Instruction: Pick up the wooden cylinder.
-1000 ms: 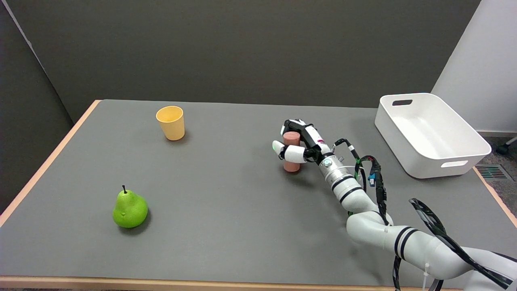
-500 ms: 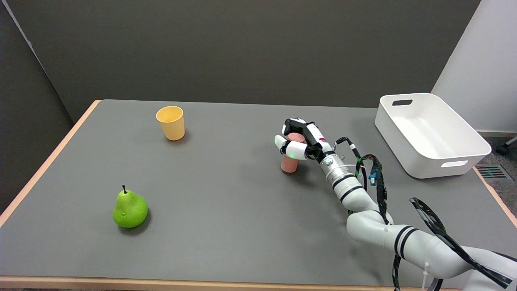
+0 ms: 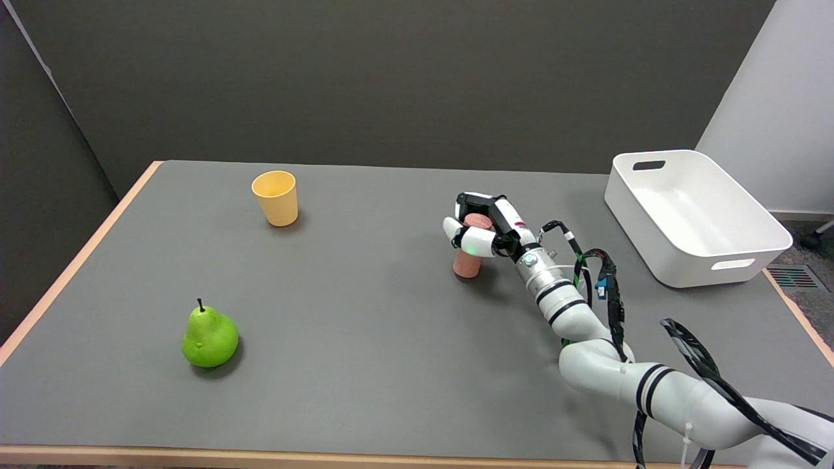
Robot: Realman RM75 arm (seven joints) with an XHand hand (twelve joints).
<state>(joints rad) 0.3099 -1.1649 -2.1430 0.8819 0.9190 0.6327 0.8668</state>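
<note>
Head view shows the right hand (image 3: 481, 226) wrapped around the wooden cylinder (image 3: 469, 259), fingers closed on its upper part. It leans a little, near the middle of the gray table (image 3: 365, 339). A white bin (image 3: 690, 218) sits to the right, well apart.

White, rounded right arm (image 3: 625, 381) with black bands at the segments – silver ringed wrist. Black cables (image 3: 609, 293) looped beside, with green and blue bits. Black-and-white many-fingered right hand (image 3: 482, 228) – small pink mark, green light.
</note>
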